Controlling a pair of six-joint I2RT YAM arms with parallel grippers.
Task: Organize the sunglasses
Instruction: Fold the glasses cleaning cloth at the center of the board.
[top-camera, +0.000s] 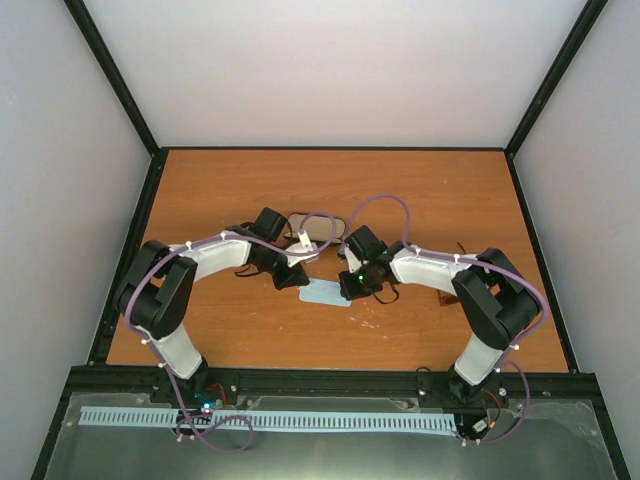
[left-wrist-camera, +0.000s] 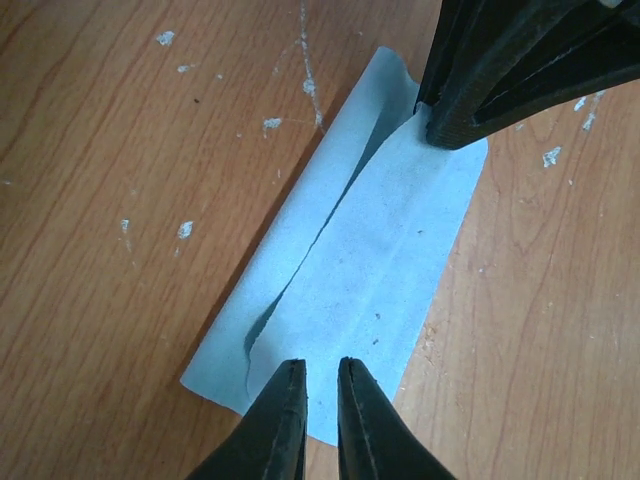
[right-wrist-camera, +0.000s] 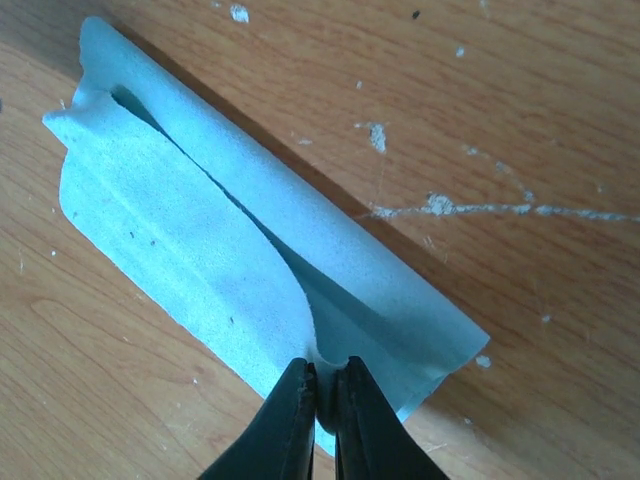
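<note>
The sunglasses (top-camera: 447, 298) are seen only in the overhead view, right of centre. They show as a small dark brown shape on the table (top-camera: 420, 190) at the lower edge of the right arm, which hides most of them. How they lie cannot be told. They are touched by neither gripper and appear in neither wrist view.

Left of them, at the middle of the frame, a pale blue cloth (top-camera: 325, 293) is spread on the wood between the two grippers. In the wrist views it is folded lengthwise, with one long flap laid over the other and a raised crease along the seam.

The right gripper (right-wrist-camera: 327, 368) is shown at the bottom of its own view with its fingers pressed together on a puckered fold at one end of the cloth. That end is lifted slightly off the table. In the left wrist view the same gripper is seen at the upper right, set on the cloth's far corner.

The left gripper (left-wrist-camera: 317, 372) is placed over the opposite end of the cloth. Its fingers are drawn almost together, with a thin slit left between them. Whether any cloth is caught there cannot be told.

Above the cloth in the overhead view, a pale oblong case (top-camera: 322, 226) lies just behind the left wrist, apart from the sunglasses.
</note>
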